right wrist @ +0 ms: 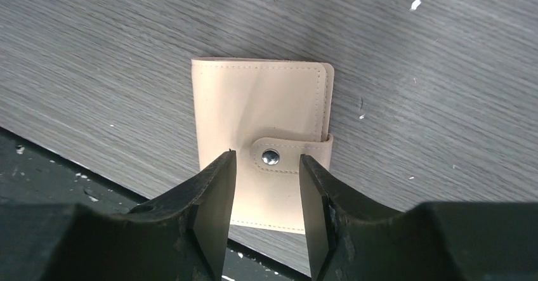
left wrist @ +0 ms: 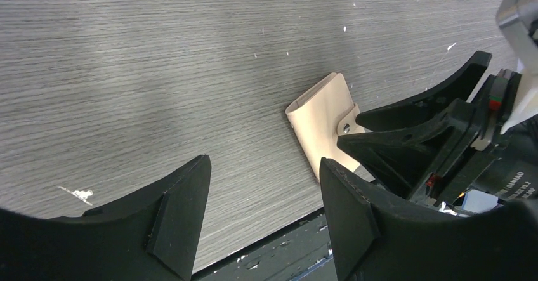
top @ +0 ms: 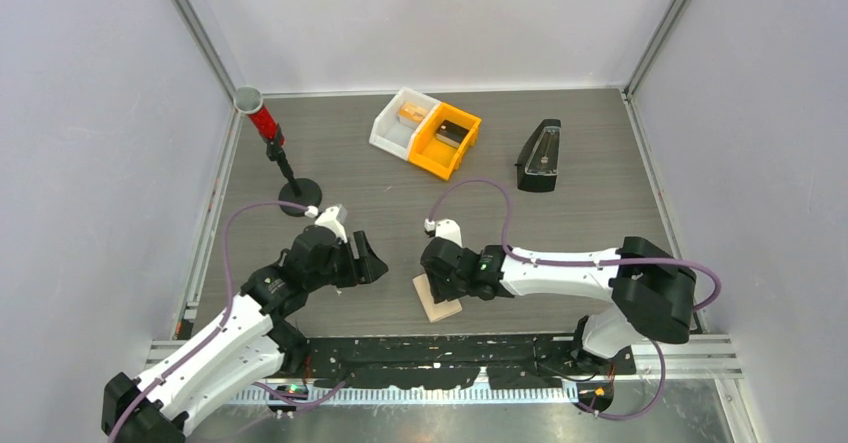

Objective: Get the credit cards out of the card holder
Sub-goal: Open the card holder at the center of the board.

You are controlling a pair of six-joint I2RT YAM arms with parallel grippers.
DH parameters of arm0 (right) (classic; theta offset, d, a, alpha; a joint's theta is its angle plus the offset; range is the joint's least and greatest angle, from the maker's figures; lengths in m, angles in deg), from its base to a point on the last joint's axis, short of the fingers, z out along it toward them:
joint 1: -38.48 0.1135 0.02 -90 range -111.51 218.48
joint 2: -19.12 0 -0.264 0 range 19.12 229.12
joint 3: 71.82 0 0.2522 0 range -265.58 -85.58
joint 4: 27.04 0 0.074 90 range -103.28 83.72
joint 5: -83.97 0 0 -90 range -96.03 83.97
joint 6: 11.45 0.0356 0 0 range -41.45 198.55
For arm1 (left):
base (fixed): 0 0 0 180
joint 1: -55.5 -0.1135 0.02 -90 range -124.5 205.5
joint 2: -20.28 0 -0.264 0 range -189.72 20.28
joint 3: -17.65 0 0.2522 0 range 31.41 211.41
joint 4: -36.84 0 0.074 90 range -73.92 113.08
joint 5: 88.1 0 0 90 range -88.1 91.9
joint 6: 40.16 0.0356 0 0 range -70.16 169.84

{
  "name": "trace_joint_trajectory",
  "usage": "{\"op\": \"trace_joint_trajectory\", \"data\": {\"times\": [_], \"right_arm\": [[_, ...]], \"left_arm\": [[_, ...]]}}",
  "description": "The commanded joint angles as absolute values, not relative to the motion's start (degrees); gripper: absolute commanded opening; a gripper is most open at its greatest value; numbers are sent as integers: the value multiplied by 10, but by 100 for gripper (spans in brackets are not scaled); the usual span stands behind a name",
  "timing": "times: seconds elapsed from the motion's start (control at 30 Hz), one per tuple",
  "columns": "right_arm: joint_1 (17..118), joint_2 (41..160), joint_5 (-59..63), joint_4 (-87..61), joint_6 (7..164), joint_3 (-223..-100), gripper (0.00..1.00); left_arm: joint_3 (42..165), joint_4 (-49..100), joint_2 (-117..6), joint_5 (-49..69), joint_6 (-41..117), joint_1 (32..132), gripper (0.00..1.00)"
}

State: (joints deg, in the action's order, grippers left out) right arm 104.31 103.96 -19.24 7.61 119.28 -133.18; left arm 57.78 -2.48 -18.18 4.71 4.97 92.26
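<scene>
- Card holder (right wrist: 260,116): lies flat on the surface (left wrist: 127,71) near its front edge, with the snap tab (right wrist: 271,157) fastened.
- Right end effector (right wrist: 266,158): hangs right over the card holder, released, jaws parted either side of the snap tab.
- Left end effector (left wrist: 263,163): hovers just beside the card holder, released, jaws wide, grasping nothing.

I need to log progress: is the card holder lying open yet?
No, the right wrist view shows the card holder folded shut, its snap tab flat across the front.
</scene>
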Motion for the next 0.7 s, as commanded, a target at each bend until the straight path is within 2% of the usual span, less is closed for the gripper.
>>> {"op": "trace_joint_trajectory", "data": {"times": [0.0,0.13,0.2,0.3,0.5,0.67], "right_arm": [[1054,1060,-216,76,1206,-1353,49],[1061,1075,-235,82,1208,-1352,48],[1063,1082,-243,86,1208,-1352,42],[1065,1084,-246,84,1210,-1347,26],[1065,1049,-250,60,1215,-1325,7],[1065,1018,-247,38,1213,-1307,5]], "left_arm": [[580,-2,-195,49,42,925,66],[583,21,-216,72,33,925,66],[582,32,-232,83,28,924,66],[579,47,-249,97,21,925,64],[570,61,-265,109,16,925,62],[563,75,-269,119,11,924,61]]}}
